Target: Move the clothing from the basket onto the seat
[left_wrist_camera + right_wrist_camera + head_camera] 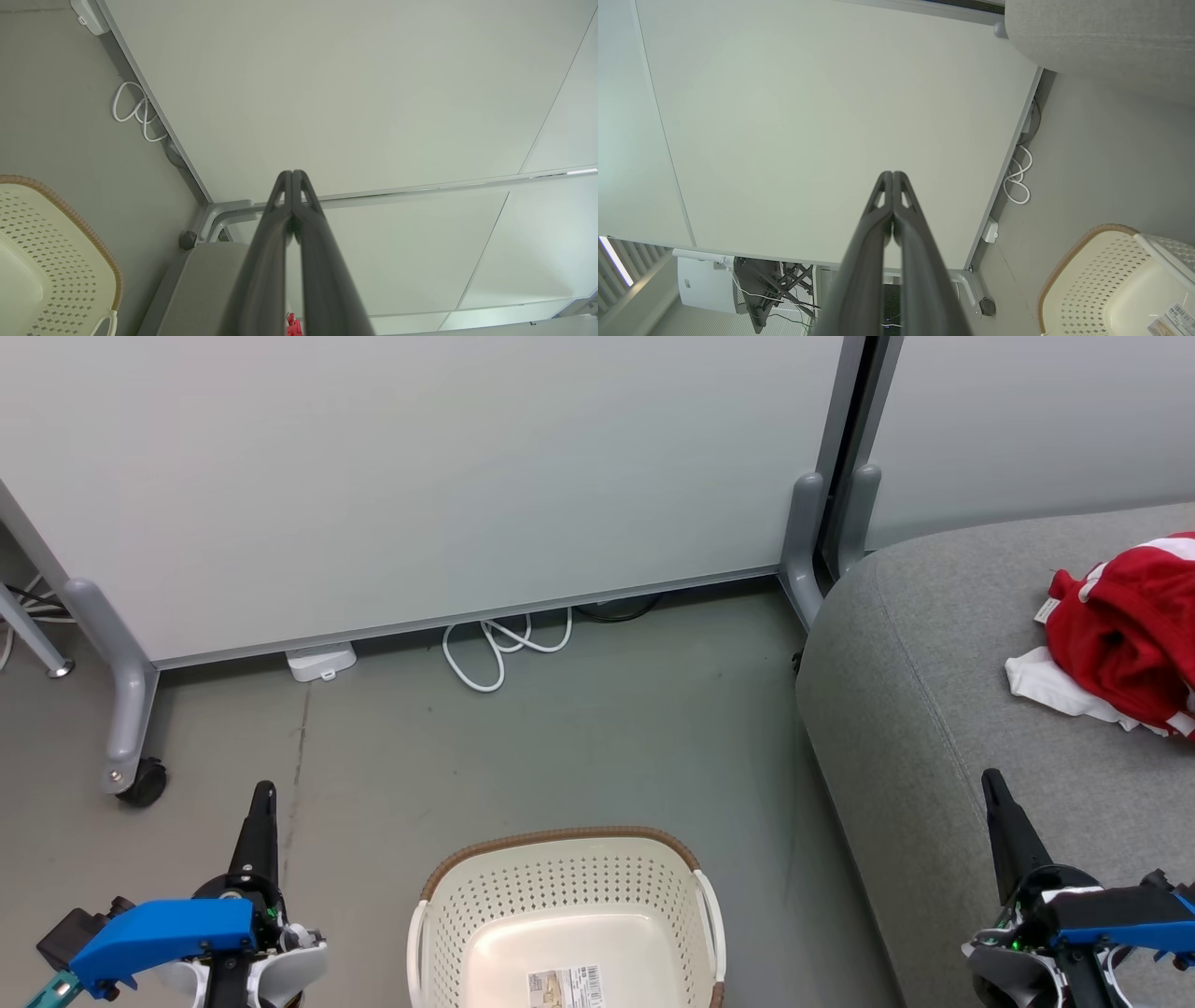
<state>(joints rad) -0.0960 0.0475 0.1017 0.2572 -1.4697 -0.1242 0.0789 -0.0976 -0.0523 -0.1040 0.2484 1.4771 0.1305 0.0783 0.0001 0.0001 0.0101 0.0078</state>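
Clothing (1125, 635) is heaped on the seat (934, 728), basket (560, 887) sits on the floor (607, 728) beside it, left gripper (265, 791) and right gripper (991, 779) both clenched on nothing.

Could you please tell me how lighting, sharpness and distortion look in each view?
Head view: soft, even light, sharp throughout; the clothing on the seat is well exposed, no glare. Left wrist view: the partition edges bow from the wide lens, and the left gripper softens near the camera. Right wrist view: same bowing, a bright strip blown out at lower left, the basket crisp.
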